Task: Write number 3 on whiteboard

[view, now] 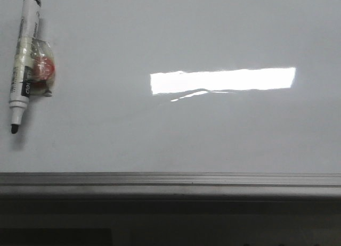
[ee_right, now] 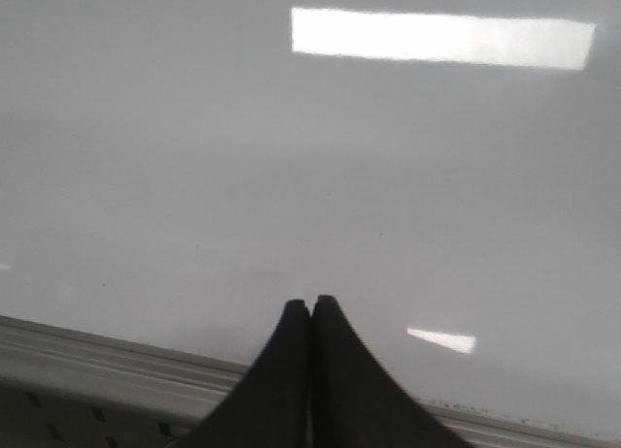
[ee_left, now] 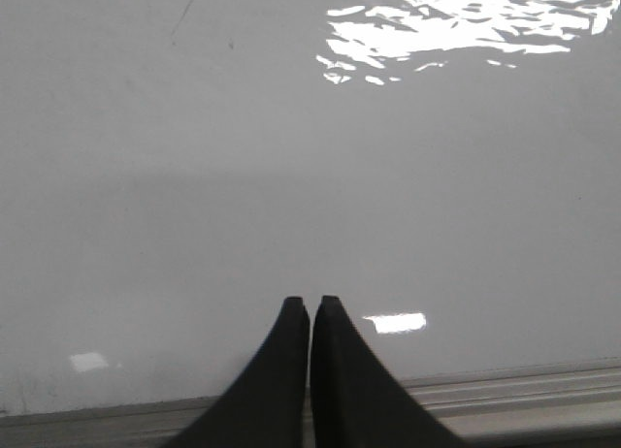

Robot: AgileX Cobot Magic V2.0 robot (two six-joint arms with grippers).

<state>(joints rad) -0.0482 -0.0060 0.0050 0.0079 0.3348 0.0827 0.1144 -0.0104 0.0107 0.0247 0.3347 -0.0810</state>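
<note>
Front view: the whiteboard [view: 176,134] fills the field, its grey frame edge [view: 170,183] running along the near side and a bright rectangular reflection [view: 224,80] right of centre. A marker [view: 23,59] lies uncapped at the far left of the board, black tip toward me, with a small red-and-clear wrapped object [view: 42,67] touching its right side. No stroke of the number 3 is visible on the board. Left wrist view: my left tool [ee_left: 310,307] is clenched on nothing, fingertips nearly touching, above the board close to the frame. Right wrist view: my right tool [ee_right: 310,305] is likewise clenched and empty, over the board near its frame.
</note>
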